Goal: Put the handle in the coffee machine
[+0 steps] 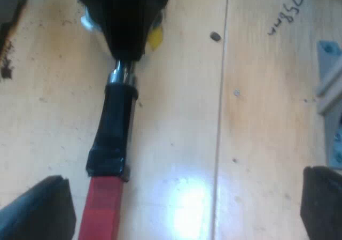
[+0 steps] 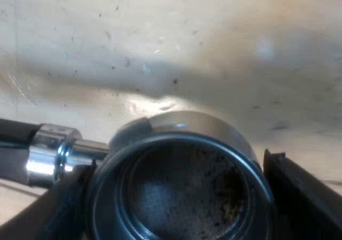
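**Desk:** Checking the grippers first. What are you getting?

**Me:** I'm reading my right gripper (image 2: 173,168) as clenched on the metal holder (image 2: 181,144). Its two black fingers are pressing the basket (image 2: 184,197) from either side. The basket's mouth is facing up at the wrist camera, and coffee grounds are speckling the inside. My left gripper (image 1: 181,197) is hanging released, with its fingers spread wide and the holder's red end reaching in between them, not gripped.

**Desk:** And where is the holder sitting?

**Me:** It's lying low over the wooden table (image 1: 267,117). I'm not able to tell whether it's resting there or just lifted.

**Desk:** How are you expecting it to handle?

**Me:** I'm judging it rigid and heavy at the basket end. The polished steel is probably slick under the fingers. I'm thinking the dark handle (image 1: 115,128) is the better place to hold, just behind the metal collar (image 2: 51,154), because that is where the leverage for the locking twist comes from.

**Desk:** Which way is it pointing?

**Me:** The long axis is running from the basket under my right gripper straight towards my left gripper. The red end (image 1: 101,208) is leading and passing close beside one of the left fingers.
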